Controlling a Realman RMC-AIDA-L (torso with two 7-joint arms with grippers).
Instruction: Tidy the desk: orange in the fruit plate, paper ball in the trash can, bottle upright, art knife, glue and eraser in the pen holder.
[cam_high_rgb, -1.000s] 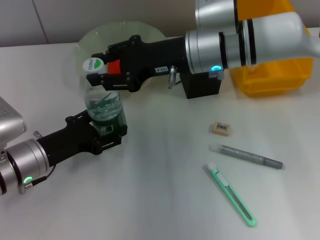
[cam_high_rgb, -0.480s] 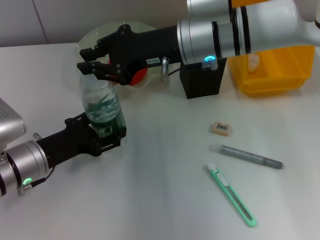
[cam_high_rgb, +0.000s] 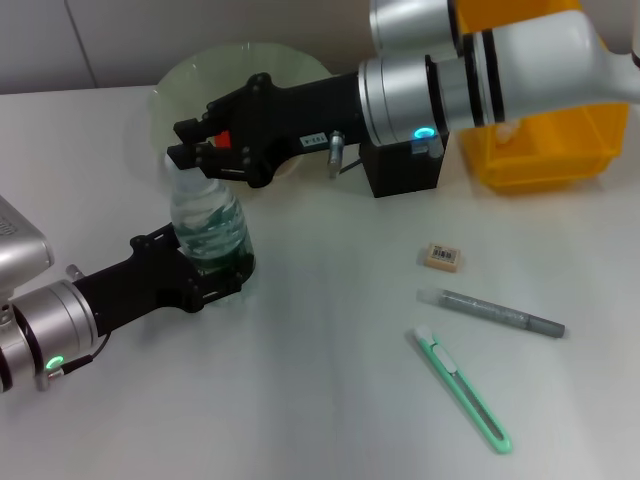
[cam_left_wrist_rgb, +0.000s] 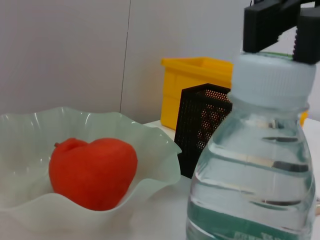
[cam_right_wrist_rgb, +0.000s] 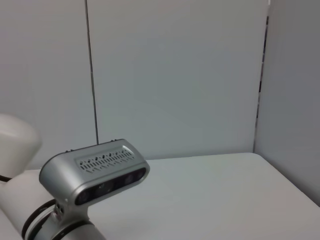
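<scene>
The clear water bottle (cam_high_rgb: 208, 222) stands upright on the table, left of centre. My left gripper (cam_high_rgb: 215, 264) is shut around its base. From the right, my right gripper (cam_high_rgb: 190, 160) reaches just above the white cap (cam_left_wrist_rgb: 272, 80), which the head view hides. Behind the bottle, the orange (cam_left_wrist_rgb: 92, 172) lies in the pale green fruit plate (cam_high_rgb: 180, 85). The black mesh pen holder (cam_high_rgb: 405, 172) and the yellow trash can (cam_high_rgb: 545, 155) stand at the back right. The eraser (cam_high_rgb: 442, 257), grey glue stick (cam_high_rgb: 500, 314) and green art knife (cam_high_rgb: 462, 390) lie on the table at the right.
My right arm (cam_high_rgb: 440, 80) stretches across the back of the table, in front of the plate and above the pen holder. A grey wall runs behind the table.
The right gripper closed further just above the cap, which now hides under it. The bottle stands straighter. The left gripper has stayed at the base.
</scene>
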